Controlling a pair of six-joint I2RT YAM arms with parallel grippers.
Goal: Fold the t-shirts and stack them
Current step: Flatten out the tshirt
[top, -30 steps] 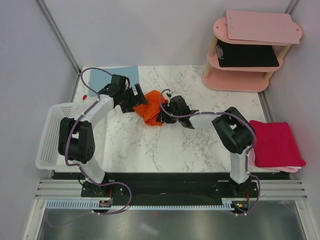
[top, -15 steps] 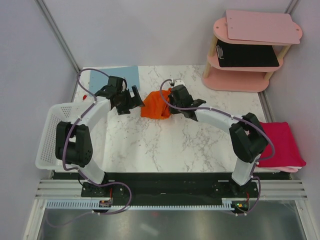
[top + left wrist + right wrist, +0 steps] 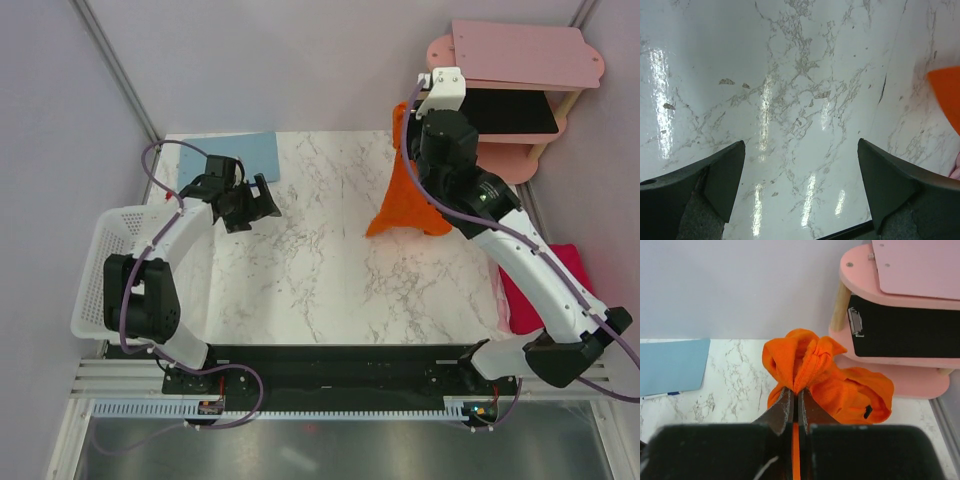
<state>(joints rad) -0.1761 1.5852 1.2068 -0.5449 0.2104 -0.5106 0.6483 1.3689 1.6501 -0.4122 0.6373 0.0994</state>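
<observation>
The orange t-shirt (image 3: 405,200) hangs bunched above the marble table, its lower folds spreading toward the tabletop at the back right. My right gripper (image 3: 797,396) is shut on a gathered fold of the orange t-shirt (image 3: 810,362); in the top view the right gripper (image 3: 404,128) is high up beside the pink shelf. A folded magenta-pink t-shirt (image 3: 515,305) lies at the table's right edge, partly hidden by the right arm. My left gripper (image 3: 258,197) stands open over bare marble at the back left, nothing between its fingers (image 3: 725,175). An orange corner (image 3: 947,95) shows at the left wrist view's right edge.
A white basket (image 3: 95,270) sits at the left edge. A light-blue clipboard (image 3: 245,152) lies at the back left. The pink shelf (image 3: 480,165) at the back right holds a black clipboard (image 3: 505,110) and a pale pink board (image 3: 520,50) on top.
My right gripper shut on the orange t-shirt and lifted it up and to the right, toward the shelf. The left gripper drew back slightly left, still open.
</observation>
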